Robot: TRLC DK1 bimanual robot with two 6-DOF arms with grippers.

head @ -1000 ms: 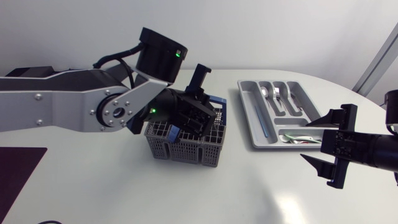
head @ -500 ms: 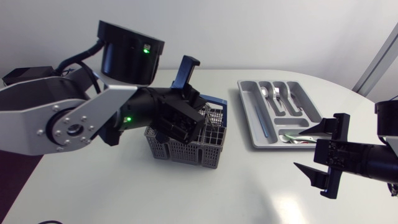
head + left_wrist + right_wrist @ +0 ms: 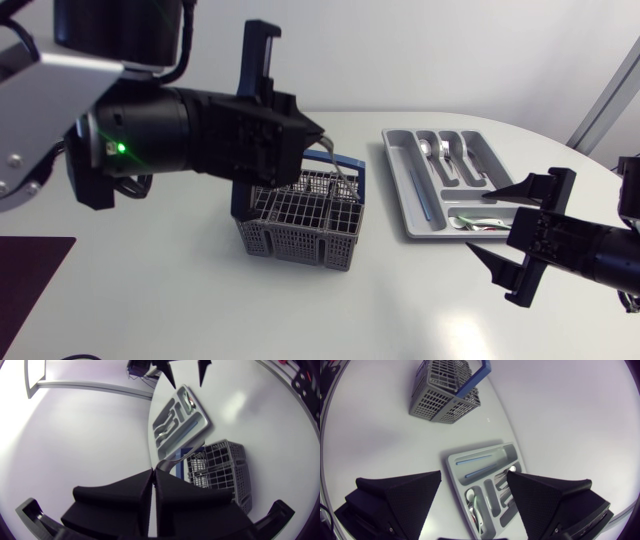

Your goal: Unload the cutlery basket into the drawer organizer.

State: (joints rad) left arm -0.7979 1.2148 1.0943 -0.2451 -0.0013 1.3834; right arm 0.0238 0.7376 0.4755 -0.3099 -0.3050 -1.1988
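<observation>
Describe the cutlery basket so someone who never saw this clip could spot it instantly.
On the white table, look near the middle, to the left of the flat grey drawer organizer. The cutlery basket is the boxy grey container there; its gridded mesh walls and blue handle set it apart from the shallow, solid-walled organizer.
</observation>
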